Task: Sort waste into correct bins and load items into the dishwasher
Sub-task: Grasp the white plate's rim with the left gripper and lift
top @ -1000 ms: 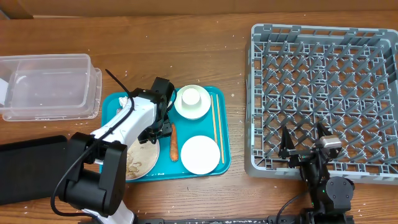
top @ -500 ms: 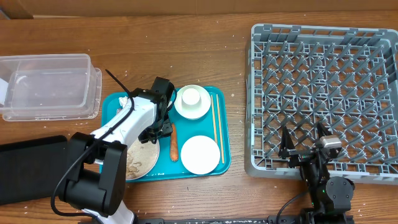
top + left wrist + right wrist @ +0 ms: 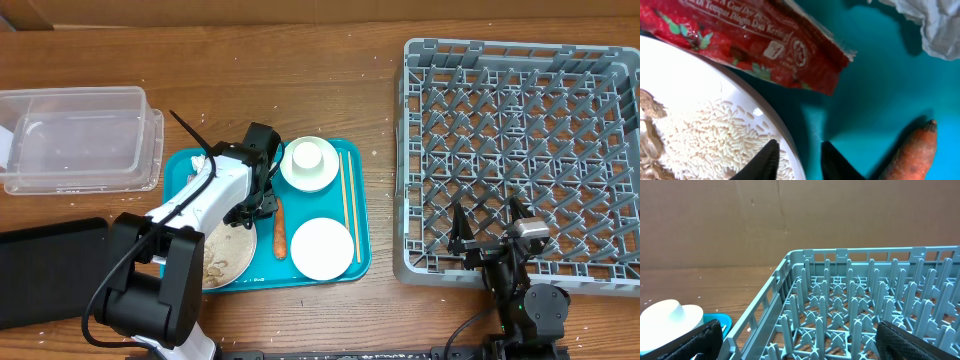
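Left gripper [image 3: 799, 162] straddles the plate [image 3: 690, 90] rim. One finger is over the rice [image 3: 710, 135], the other outside over the teal tray [image 3: 875, 90]. The gap is narrow, with no clamp visible yet. Right gripper [image 3: 800, 345] is spread wide and empty at the dish rack's [image 3: 840, 305] 6 o'clock edge.

Risks:
- Rice is loose, so an edge pinch probably tilts the plate and dumps it on the tray.
- Red wrapper [image 3: 765, 45] overlaps the rim at wrist-view 12 o'clock and may get dragged along.
- The smooth rim could slip out.
- Carrot [image 3: 910, 150], at 3 o'clock of the outer finger, could get nudged.
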You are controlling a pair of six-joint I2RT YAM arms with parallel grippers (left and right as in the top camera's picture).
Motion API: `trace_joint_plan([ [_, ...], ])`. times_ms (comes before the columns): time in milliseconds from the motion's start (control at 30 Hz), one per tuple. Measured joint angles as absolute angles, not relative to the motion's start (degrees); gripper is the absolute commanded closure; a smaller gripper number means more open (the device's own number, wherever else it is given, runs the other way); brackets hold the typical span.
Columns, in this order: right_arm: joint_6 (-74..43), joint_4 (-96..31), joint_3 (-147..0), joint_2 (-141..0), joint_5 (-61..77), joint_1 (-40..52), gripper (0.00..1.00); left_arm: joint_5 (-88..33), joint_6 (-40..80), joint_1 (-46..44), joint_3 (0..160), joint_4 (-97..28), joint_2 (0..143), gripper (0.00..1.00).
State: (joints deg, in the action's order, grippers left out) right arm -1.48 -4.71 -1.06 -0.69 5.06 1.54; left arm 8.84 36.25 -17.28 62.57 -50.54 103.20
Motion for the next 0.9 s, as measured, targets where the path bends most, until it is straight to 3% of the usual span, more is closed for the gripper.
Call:
trace_joint_plan([
  [667, -1.5, -4.7, -1.1, -0.7, 5.1, 1.5, 0.00, 8.7, 36.1, -17.3, 62.6, -50.8, 103.2, 0.96],
  [900, -1.5, -4.7, -1.1, -0.7, 5.1, 1.5, 0.00, 8.6, 36.0, -17.3, 62.6, -52.2, 103.2, 0.96],
])
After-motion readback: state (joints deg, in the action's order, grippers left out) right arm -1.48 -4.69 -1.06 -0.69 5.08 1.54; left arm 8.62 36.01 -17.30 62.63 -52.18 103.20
